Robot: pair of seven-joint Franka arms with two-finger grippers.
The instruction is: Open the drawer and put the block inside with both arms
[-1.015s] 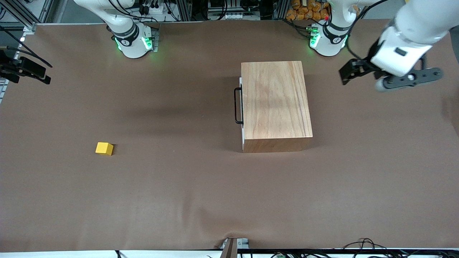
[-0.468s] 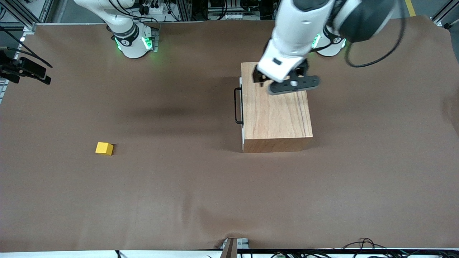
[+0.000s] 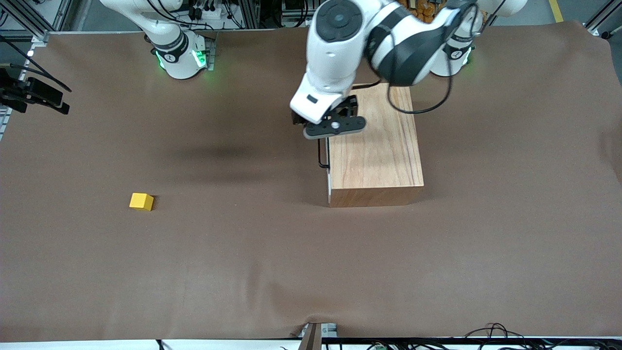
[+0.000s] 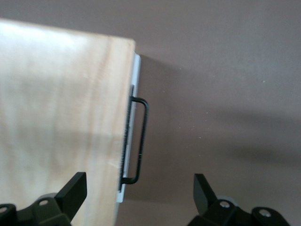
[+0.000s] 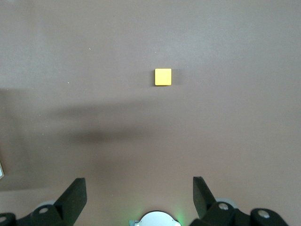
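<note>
Drawer [image 3: 328,160] handle [image 4: 139,141] lies just under the left pincer [image 4: 138,197], whose fingers stand apart.

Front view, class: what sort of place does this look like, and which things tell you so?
Probably a robotics lab or test bench. Two arms with green-lit bases stand at a table under a brown cover, metal framing and loose cables line its edges, and only a wooden box and a yellow block are set out.

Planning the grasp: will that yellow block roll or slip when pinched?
The block looks like a flat-faced cube, so it probably won't roll. Its parallel sides should suit a two-finger pinch. Being small, it is likely light and may skid if nudged.
</note>
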